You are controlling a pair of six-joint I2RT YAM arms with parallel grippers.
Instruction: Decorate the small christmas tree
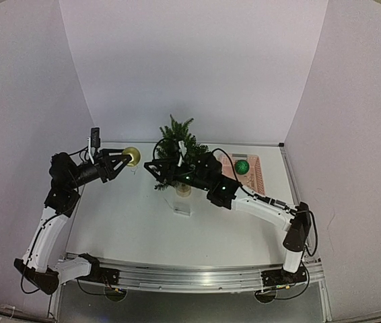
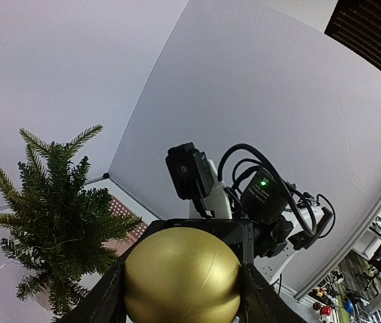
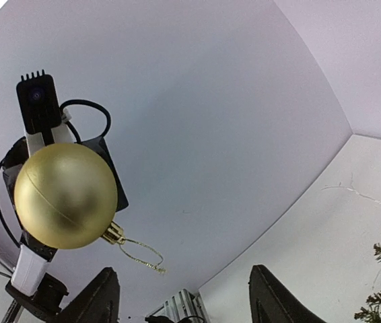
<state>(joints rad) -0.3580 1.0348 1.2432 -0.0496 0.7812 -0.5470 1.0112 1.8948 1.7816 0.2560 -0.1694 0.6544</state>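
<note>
Left gripper [image 1: 128, 159] jaws clamp a shiny gold ball ornament [image 2: 182, 276] left of the small dark-green christmas tree [image 1: 177, 149], mid-back on the white tabletop [image 1: 136, 225]. Right gripper [image 3: 184, 282] jaws gape empty, clear of its branches; wrist print illegible.

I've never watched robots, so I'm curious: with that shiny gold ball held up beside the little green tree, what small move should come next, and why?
Probably the right gripper should ease toward the thin gold thread loop under the shiny gold ball ornament and pinch it: the left gripper clamps the ball's body, the loop dangles free, and the right jaws stand open.
</note>
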